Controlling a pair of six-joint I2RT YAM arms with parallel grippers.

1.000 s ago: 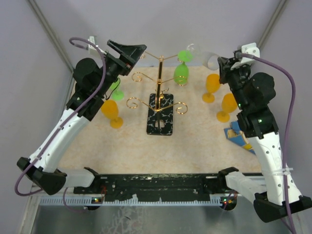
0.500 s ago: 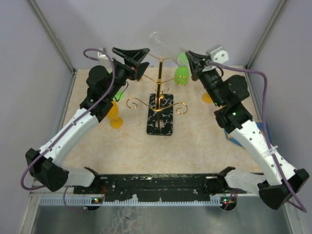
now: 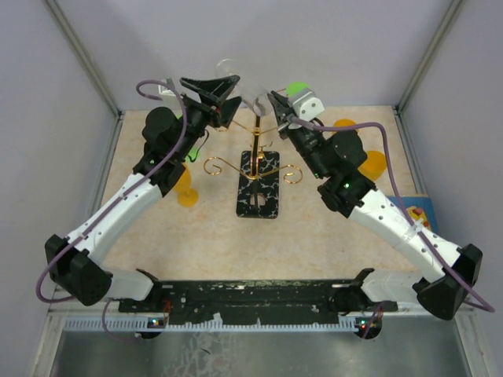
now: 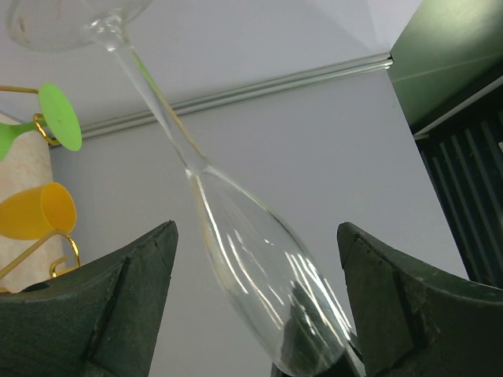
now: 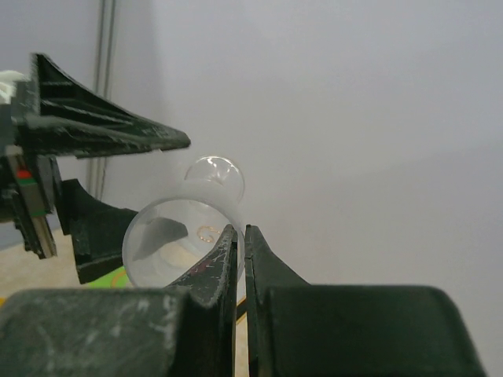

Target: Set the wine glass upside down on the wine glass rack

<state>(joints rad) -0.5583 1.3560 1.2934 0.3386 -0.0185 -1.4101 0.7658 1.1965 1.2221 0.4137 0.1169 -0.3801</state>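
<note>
While my right gripper (image 5: 240,229) is pinched tight on the rim of the clear wine glass (image 4: 259,275), the glass is held tilted in the air — up by the top of the gold rack (image 3: 257,157). My left gripper (image 4: 255,226) is spread wide — the bowl lies between its jaws, clear of both.

No words, numbers, labels or brand marks can be read in any view. The blue and yellow card (image 3: 421,213) at the counter's (image 3: 212,236) right edge shows only coloured patches, too small to read.
</note>
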